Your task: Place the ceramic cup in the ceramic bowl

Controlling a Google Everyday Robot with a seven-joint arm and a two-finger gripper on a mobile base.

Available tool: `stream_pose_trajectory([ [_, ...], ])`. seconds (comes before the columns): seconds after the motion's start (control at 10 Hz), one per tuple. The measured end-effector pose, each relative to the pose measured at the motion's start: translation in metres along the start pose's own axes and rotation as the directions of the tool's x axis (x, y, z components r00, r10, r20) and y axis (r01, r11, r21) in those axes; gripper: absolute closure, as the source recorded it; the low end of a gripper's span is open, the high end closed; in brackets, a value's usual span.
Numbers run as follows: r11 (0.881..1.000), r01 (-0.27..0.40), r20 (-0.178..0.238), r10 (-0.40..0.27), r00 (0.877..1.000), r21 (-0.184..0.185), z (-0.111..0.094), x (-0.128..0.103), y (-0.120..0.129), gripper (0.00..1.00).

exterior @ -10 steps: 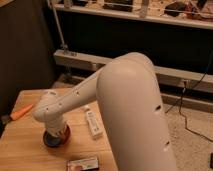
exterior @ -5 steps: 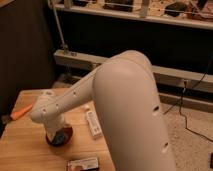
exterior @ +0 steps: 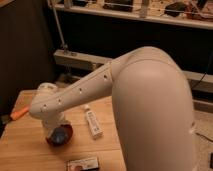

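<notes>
A light-brown wooden table (exterior: pixel 30 150) with visible plank seams fills the lower left of the camera view. At its far left edge lies a small orange, elongated object (exterior: pixel 19 114), partly cut off by the table's border. Near the middle sits the ceramic bowl (exterior: pixel 60 136), round and orange-red, with something blue inside it; the gripper (exterior: pixel 54 122) hangs right above the bowl, its tip visible below the white arm. Just to the right of the bowl lies a white, oblong, flat packet (exterior: pixel 93 123), pointing away from the viewer. Close to the near edge rests a dark, flat rectangular box (exterior: pixel 83 163) with a light label.
</notes>
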Motion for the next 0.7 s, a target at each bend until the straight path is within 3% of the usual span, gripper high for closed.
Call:
stream_pose_trajectory([
  [0.4, 0.996, -0.088, 0.038, 0.088, 0.995, -0.02, -0.027, -0.008, -0.033, 0.3],
  [0.7, 0.984, -0.175, 0.076, 0.176, 0.981, -0.022, -0.038, -0.02, -0.059, 0.3],
])
